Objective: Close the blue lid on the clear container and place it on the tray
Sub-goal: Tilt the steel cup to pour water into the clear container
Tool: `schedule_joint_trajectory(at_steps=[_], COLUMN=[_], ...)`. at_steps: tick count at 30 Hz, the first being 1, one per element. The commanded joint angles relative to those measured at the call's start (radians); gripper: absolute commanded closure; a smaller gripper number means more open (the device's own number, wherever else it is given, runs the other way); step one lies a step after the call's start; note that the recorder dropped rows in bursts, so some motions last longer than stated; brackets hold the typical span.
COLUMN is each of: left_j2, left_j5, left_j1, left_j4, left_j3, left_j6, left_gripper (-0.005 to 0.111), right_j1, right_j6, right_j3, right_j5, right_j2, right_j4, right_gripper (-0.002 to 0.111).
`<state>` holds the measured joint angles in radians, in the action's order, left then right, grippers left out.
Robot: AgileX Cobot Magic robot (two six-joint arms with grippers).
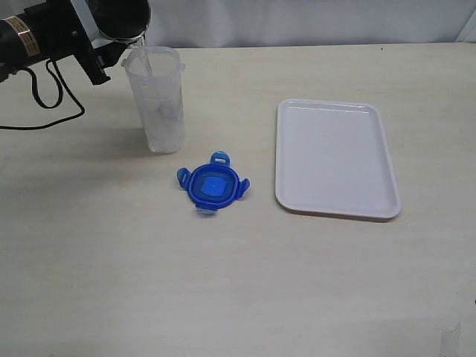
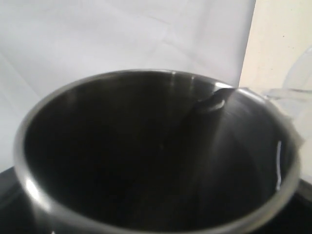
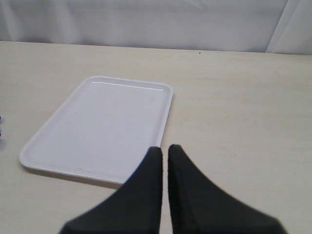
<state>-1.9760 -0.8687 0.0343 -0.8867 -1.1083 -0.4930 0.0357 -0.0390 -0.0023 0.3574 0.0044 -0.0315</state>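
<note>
The tilted metal cup (image 1: 125, 18) and the left arm (image 1: 44, 33) behind it cover the mouth of the clear container (image 1: 155, 100) from above, with water (image 1: 146, 58) running between cup and mouth, so only its front and right sides are open to a reach. The blue lid (image 1: 213, 186) lies flat just in front, apart from the container, with bare table (image 1: 223, 290) all round it and a strip between it and the tray (image 1: 335, 160). The tray's flat surface is open from above.

Bright even light, faint shadows; wrist close-up blurred
</note>
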Motion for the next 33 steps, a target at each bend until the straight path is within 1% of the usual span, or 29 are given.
schedule_joint_trajectory(at_steps=[1,16,20,28,30,33], left_j2=[0.023,0.023,0.023,0.023,0.023,0.023], left_j5=[-0.075,-0.047,-0.047,-0.052,-0.052,-0.049], left_j1=[0.000,0.000,0.000,0.002,0.001,0.001], left_j4=[0.039,0.037,0.037,0.037,0.037,0.037], left_j3=[-0.014,-0.014,-0.014,-0.014,-0.014,-0.014], left_j6=[-0.010,-0.012,-0.064,-0.078,-0.048,0.045], left_gripper=[0.107,0.107,0.107,0.107,0.107,0.107], right_j1=[0.002,0.002,0.002,0.002,0.002,0.002], right_j6=[0.002,0.002,0.002,0.002,0.002,0.002], right_j3=[0.002,0.002,0.002,0.002,0.002,0.002], right_j5=[-0.011,-0.011,-0.011,-0.011,-0.011,-0.011], right_j2=[-0.004,-0.004,-0.004,-0.004,-0.004,-0.004], right_j4=[0.002,0.002,0.002,0.002,0.002,0.002], right_gripper=[0.104,0.104,0.104,0.104,0.104,0.104])
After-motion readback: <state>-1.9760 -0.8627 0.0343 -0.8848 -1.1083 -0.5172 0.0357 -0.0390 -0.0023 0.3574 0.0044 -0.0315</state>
